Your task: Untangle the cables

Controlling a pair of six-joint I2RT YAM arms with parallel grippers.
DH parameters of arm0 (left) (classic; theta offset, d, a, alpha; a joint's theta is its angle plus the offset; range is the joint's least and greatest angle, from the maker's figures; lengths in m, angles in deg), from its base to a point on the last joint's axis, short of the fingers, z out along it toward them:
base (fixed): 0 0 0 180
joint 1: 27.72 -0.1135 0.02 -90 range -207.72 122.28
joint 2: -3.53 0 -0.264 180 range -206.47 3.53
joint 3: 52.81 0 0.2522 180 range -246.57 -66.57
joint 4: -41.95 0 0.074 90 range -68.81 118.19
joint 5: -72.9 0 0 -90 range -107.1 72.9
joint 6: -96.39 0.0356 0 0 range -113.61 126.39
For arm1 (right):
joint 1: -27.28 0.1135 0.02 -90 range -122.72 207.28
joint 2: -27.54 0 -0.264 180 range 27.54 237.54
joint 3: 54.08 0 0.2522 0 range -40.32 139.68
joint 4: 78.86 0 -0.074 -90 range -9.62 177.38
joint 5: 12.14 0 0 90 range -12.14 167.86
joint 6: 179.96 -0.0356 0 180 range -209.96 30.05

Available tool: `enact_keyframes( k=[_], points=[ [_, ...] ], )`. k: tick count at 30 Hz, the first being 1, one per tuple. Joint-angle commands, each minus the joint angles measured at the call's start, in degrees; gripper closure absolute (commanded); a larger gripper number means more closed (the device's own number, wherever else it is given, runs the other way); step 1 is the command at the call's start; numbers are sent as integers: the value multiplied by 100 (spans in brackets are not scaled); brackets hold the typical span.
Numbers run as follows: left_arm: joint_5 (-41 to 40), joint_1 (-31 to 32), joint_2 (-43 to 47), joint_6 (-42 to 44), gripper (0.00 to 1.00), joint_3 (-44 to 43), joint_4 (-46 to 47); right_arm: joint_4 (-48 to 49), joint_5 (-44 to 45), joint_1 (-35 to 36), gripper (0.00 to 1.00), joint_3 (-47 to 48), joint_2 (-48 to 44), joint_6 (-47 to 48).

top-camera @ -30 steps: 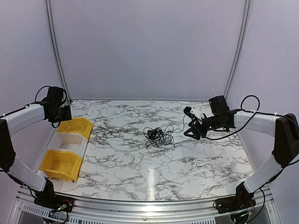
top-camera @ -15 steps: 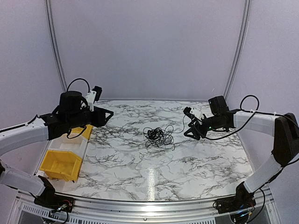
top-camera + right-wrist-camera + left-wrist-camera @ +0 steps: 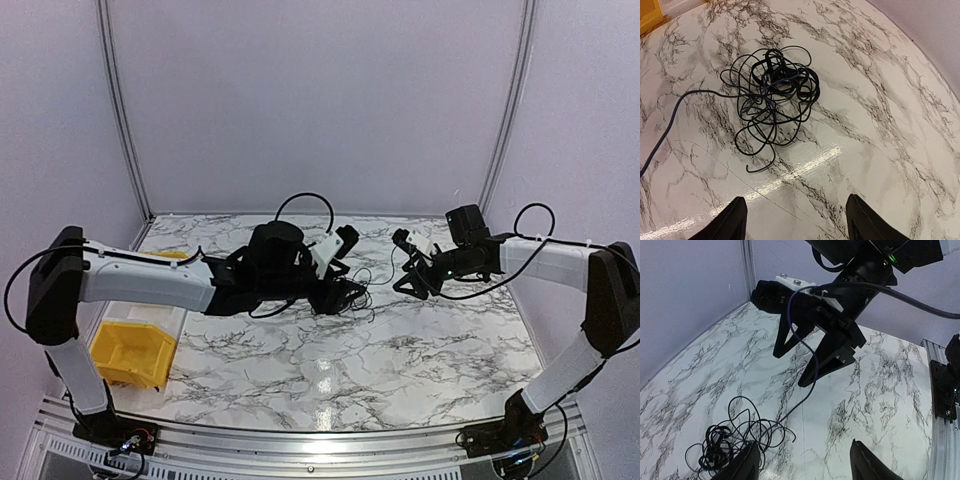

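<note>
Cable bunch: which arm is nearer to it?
Left. The left arm has its jaws at the edge of the cable bunch; the right arm ends off to its right, apart.

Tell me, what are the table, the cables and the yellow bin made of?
Table: white marble pattern, probably glossy laminate; lamp glare streaks it. Cables: thin black wires, likely plastic-sheathed; they hold loose springy loops. Bin: seemingly moulded plastic, uniform yellow, smooth walls.

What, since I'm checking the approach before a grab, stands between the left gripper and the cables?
Nothing visible. The cables lie on the bare marble table just ahead of the open left gripper; one strand rises from them toward the right gripper.
</note>
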Motion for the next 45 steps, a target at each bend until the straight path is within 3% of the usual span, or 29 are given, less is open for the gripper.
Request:
enact_keyframes(
  k=[1,15,23,28,34,45],
  points=[
    [-202,58,-570,228,36,-726,303,-57,-103,46,32,235,-20,-1],
    [396,58,-1972,315,56,-2227,-255,-72,-139,43,32,236,-49,-7],
    [426,49,-2004,276,93,-2313,-351,-69,-146,56,32,248,38,3],
    [154,51,-1674,152,100,-2042,-336,-87,-168,65,32,252,52,-9],
    [-62,-37,-722,-110,100,-1530,-496,-76,-188,62,32,261,-47,-58],
    [194,-1016,1294,-451,100,-2292,-3253,-59,-204,61,32,244,-120,-16]
  ],
)
